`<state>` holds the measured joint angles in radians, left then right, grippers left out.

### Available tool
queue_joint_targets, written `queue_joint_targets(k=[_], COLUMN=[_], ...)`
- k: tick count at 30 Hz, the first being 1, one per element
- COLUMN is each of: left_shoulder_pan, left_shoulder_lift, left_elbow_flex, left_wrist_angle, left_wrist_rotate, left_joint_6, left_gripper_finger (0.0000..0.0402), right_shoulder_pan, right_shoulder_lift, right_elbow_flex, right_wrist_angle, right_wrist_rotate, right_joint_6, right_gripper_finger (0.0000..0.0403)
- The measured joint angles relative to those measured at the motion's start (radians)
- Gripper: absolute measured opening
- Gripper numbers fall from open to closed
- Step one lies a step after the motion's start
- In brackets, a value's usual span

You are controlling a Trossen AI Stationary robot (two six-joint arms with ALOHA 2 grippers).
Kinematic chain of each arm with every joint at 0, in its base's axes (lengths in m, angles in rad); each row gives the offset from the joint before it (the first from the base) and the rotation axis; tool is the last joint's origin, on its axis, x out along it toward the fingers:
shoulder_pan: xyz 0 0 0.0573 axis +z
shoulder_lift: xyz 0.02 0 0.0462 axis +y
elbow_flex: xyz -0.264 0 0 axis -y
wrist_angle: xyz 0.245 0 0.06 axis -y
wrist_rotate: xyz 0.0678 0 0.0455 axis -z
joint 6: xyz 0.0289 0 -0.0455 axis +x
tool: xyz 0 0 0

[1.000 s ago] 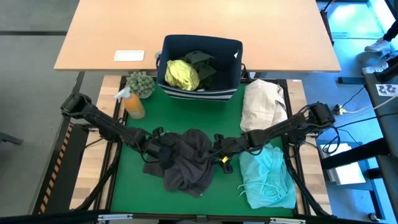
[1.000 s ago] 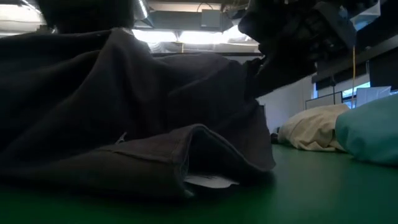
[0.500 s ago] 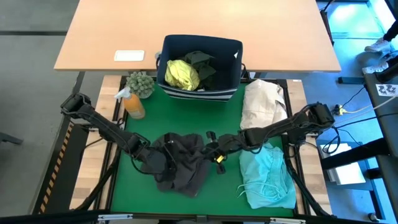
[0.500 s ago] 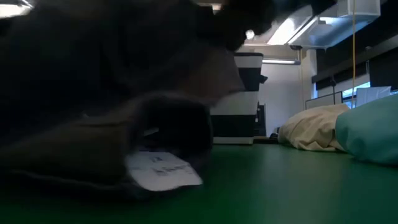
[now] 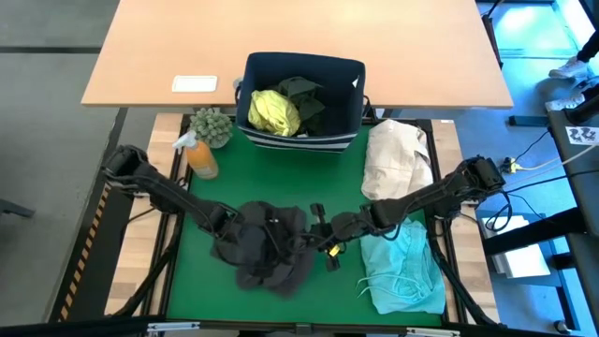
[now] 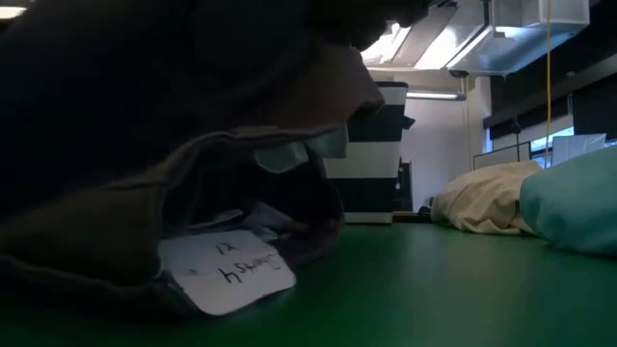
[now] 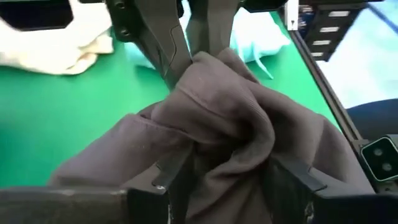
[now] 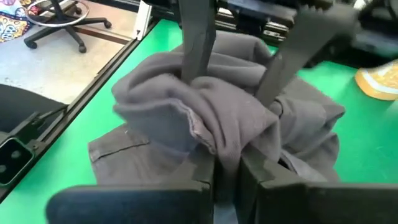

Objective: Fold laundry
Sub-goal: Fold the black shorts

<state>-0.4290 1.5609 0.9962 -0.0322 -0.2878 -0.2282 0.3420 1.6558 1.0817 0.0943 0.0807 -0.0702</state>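
A charcoal grey garment (image 5: 267, 251) lies bunched on the green mat (image 5: 328, 178) at the table's middle. My left gripper (image 5: 243, 227) reaches into it from the left, and my right gripper (image 5: 314, 241) from the right; the right is shut on its cloth, the left part open around it. In the low view the garment (image 6: 145, 125) is raised at its near edge, and a white handwritten label (image 6: 227, 275) shows under it. A turquoise garment (image 5: 402, 267) lies at the near right. A yellow-green shirt (image 5: 273, 110) and a dark garment (image 5: 304, 94) sit in the bin. My left gripper has a thick bunch of the grey garment's upper folds (image 7: 230, 134) between its two fingers (image 8: 194, 56), several layers deep. The fingers slant down from the table's left. The bunch stands raised while the rest lies on the mat. My right gripper pinches a fold of the same garment (image 8: 225, 146) between its two fingers (image 8: 256, 177), right beside the left gripper's bunch. It slants down from the table's right. The fold is raised off the mat and the cloth below sags slack.
The navy bin (image 5: 301, 139) stands at the mat's far edge. A cream cloth bundle (image 5: 398, 154) lies at the far right, an orange spray bottle (image 5: 199, 154) and a small plant (image 5: 211, 124) at the far left. Bare mat shows between bin and garment.
The grey garment has been drawn in from a looser spread into a tighter, raised bunch; its near edge has lifted and the white label now shows under it. My right gripper has gone toward the table's left into the cloth and risen. My left gripper has tipped and rolled.
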Motion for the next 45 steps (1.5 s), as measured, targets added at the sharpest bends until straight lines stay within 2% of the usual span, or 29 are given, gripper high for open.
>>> queue_joint_targets(k=[5,9,12,15,17,18,22,25,31,36,40,43,45], left_shoulder_pan=[0.037,0.051,0.046,0.028,0.018,0.015,0.011,0.001,-0.078,-0.191,-0.289,-0.365,-0.412], left_shoulder_lift=[0.04,0.05,0.05,0.052,0.052,0.052,0.05,0.046,0.043,0.043,0.042,0.042,0.042], left_elbow_flex=[0.0,0.0,0.0,0.0,0.0,0.0,0.0,0.012,0.157,0.26,0.313,0.344,0.36], left_wrist_angle=[0.031,0.018,-0.002,-0.009,-0.011,-0.013,-0.032,-0.074,-0.262,-0.392,-0.444,-0.497,-0.544], left_wrist_rotate=[0.049,0.045,0.04,0.032,0.033,0.033,0.025,-0.024,-0.172,-0.292,-0.327,-0.395,-0.496], left_joint_6=[0.002,0.004,0.046,0.104,0.135,0.143,0.16,0.161,0.183,0.185,0.187,0.187,0.187], left_gripper_finger=[0.0168,0.016,0.0126,0.0067,0.0024,0.0015,0.001,0.0005,0.0003,0.0002,0.0002,0.0001,0.0001], right_shoulder_pan=[0.0,-0.001,-0.001,0.013,0.031,0.041,0.092,0.13,0.178,0.159,0.147,0.14,0.134], right_shoulder_lift=[0.0,0.0,-0.002,-0.029,-0.05,-0.06,-0.103,-0.134,-0.151,-0.14,-0.133,-0.133,-0.133], right_elbow_flex=[-0.002,-0.002,-0.001,0.001,0.001,0.001,0.001,0.002,0.002,0.001,-0.011,-0.036,-0.056], right_wrist_angle=[-0.009,-0.003,0.009,-0.062,-0.122,-0.149,-0.206,-0.247,-0.36,-0.438,-0.434,-0.366,-0.249], right_wrist_rotate=[0.008,0.018,0.015,0.028,0.07,0.094,0.203,0.299,0.499,0.471,0.435,0.371,0.291], right_joint_6=[-0.001,0.008,-0.001,-0.043,-0.061,-0.063,-0.068,-0.068,-0.052,0.025,0.038,0.039,0.037], right_gripper_finger=[0.0014,0.0043,0.0069,0.0088,0.0101,0.0108,0.0141,0.0169,0.0215,0.0233,0.0234,0.0234,0.0234])
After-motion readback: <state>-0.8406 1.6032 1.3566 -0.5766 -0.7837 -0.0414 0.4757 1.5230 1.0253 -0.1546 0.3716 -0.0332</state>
